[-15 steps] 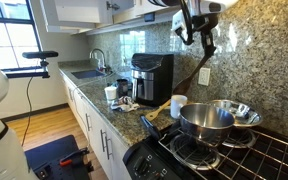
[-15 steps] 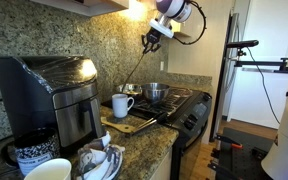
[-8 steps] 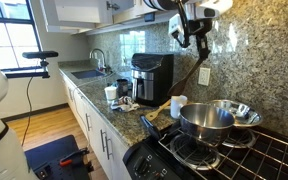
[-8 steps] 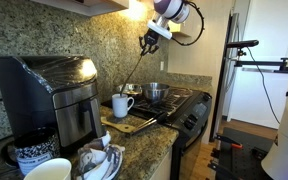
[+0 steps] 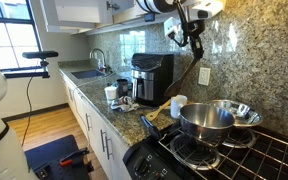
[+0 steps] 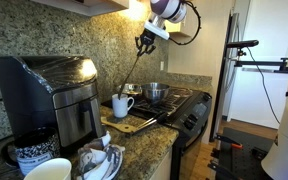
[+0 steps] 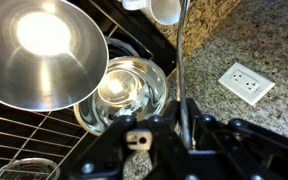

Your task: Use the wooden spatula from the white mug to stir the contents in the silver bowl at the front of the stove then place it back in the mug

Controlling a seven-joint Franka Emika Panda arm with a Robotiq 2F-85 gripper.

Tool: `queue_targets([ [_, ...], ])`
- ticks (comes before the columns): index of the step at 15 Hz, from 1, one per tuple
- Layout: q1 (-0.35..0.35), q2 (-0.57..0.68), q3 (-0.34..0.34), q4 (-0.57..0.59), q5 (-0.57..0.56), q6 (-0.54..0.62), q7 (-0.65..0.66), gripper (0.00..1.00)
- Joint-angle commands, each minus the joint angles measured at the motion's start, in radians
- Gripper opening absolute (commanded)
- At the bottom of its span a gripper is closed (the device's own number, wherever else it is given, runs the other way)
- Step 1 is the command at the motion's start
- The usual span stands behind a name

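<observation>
Far left on the counter in an exterior view: a small plain white cup [image 5: 110,93], contents hidden from this angle. Further right, the white mug [image 5: 178,105], upright on the granite just beside the stove [image 5: 274,152]. Next on the grates, toward the stove's front, the silver bowl [image 5: 206,120], deep and steep-sided. Close behind it, toward the wall, a shallower shiny bowl [image 5: 240,112]. Both bowl interiors washed out by glare in the wrist view (contents not discernible).

High above the mug, the gripper [image 6: 142,43], closed on the upper end of the wooden spatula [image 6: 133,70], with the thin handle pinched between the fingers in the wrist view. Hangs tilted, lower end reaching down to about the mug's rim. Cannot tell whether that end sits inside the mug or just over it.

Around, left to right: a sink [image 5: 87,72] under the window, a black air fryer [image 5: 150,75] against the backsplash, a wooden utensil [image 6: 129,123] beside the mug, and a white wall outlet [image 7: 246,82] near the spatula. Air fryer well below the gripper and off to the side.

No legible writing.
</observation>
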State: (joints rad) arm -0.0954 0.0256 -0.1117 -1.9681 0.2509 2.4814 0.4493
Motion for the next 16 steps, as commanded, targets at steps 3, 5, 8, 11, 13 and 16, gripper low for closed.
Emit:
queue_targets([
  [3, 0.0, -0.008, 0.002, -0.016, -0.004, 0.01, 0.014, 0.06],
  [5, -0.001, -0.008, 0.001, -0.019, -0.011, 0.017, 0.036, 0.06],
  [8, -0.002, -0.006, -0.001, -0.025, -0.025, 0.027, 0.071, 0.06],
  [11, -0.001, -0.003, -0.002, -0.025, -0.036, 0.033, 0.108, 0.06],
  [13, 0.0, 0.0, -0.001, -0.023, -0.038, 0.035, 0.131, 0.06],
  [16, 0.0, 0.007, -0.001, -0.02, -0.034, 0.037, 0.156, 0.06],
])
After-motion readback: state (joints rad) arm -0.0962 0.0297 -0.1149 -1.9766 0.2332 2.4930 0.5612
